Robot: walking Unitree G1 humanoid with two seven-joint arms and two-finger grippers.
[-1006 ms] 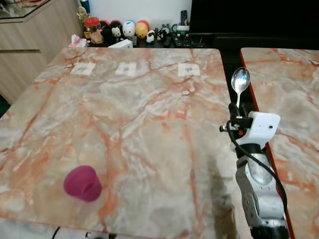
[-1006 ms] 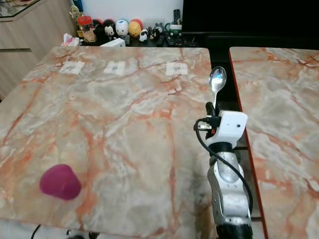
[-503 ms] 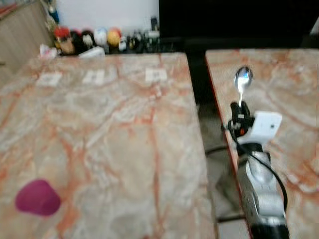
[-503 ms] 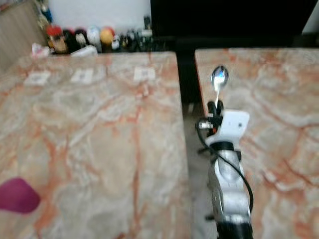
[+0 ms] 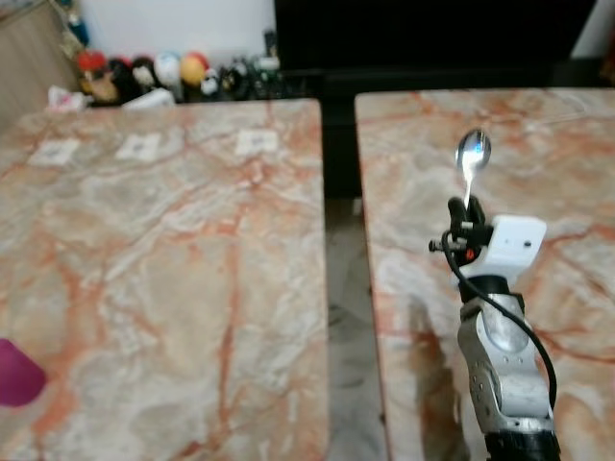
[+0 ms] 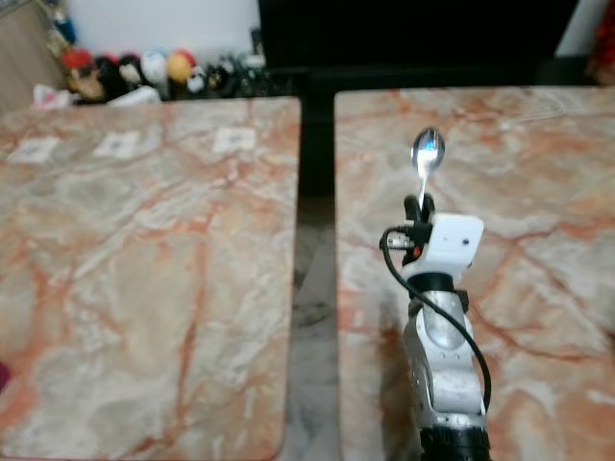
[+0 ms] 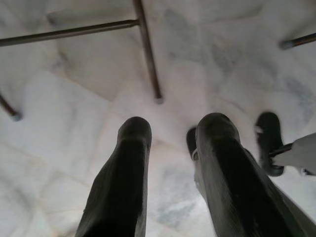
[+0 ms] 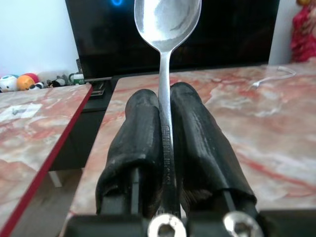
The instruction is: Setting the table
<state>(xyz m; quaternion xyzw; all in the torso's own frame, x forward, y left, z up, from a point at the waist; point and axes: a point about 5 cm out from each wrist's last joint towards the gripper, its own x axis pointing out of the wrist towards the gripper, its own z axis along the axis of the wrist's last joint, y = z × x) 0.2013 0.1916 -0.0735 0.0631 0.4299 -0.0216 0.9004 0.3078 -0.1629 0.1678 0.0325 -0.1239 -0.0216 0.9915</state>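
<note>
Your right hand (image 8: 165, 148) clamped on spoon (image 5: 472, 154), raised at 12 o'clock above right bench (image 5: 567, 144); nothing laid yet, placement remains.

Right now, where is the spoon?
The spoon is clamped upright in the right tool, bowl up, on the right of the head views, above the right-hand marble table near the gap between the tables.

Two orange-veined marble benches stand side by side, the left bench (image 5: 163, 259) and right bench (image 5: 538, 173) parted by a narrow gap. Small round figurines (image 5: 154, 75) line up behind the left one.
</note>
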